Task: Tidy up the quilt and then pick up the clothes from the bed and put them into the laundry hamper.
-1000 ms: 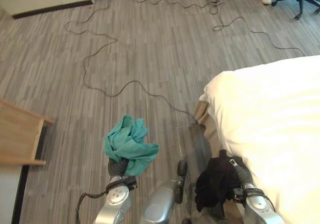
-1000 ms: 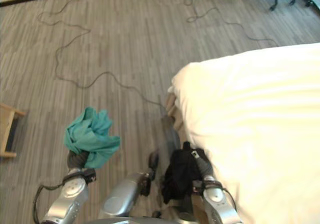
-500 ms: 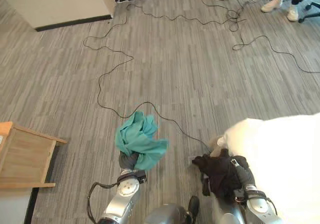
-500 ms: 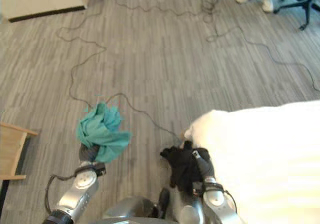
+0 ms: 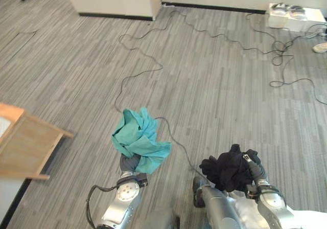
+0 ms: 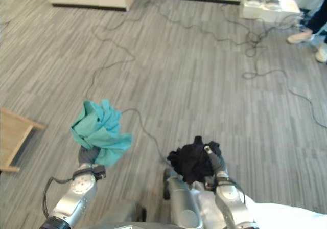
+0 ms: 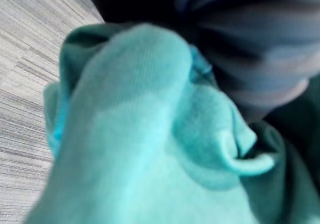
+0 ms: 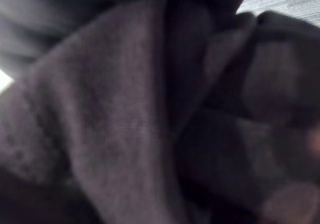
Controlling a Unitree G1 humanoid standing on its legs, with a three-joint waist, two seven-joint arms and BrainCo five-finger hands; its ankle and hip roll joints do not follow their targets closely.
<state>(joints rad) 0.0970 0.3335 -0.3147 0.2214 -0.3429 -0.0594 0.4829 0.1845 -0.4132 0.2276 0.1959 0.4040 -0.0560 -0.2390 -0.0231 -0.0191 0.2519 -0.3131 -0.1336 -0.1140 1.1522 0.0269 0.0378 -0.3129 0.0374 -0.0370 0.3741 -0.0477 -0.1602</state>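
Grey plank floor [image 5: 214, 86] with loose cables ahead; wooden furniture [image 5: 25, 147] sits well left of the teal garment. Both garments look collected: left hand [image 5: 130, 163] clenches the bunched teal garment [image 5: 139, 139], right hand [image 5: 253, 166] clenches the black garment [image 5: 230, 168], both held up over the floor. Drop-off is left. No hamper visible, so its direction is unknown. White bedding corner [image 5: 306, 220] is cut off right of the black garment; quilt state can't be judged. Cloth hides most of both hands' fingers.
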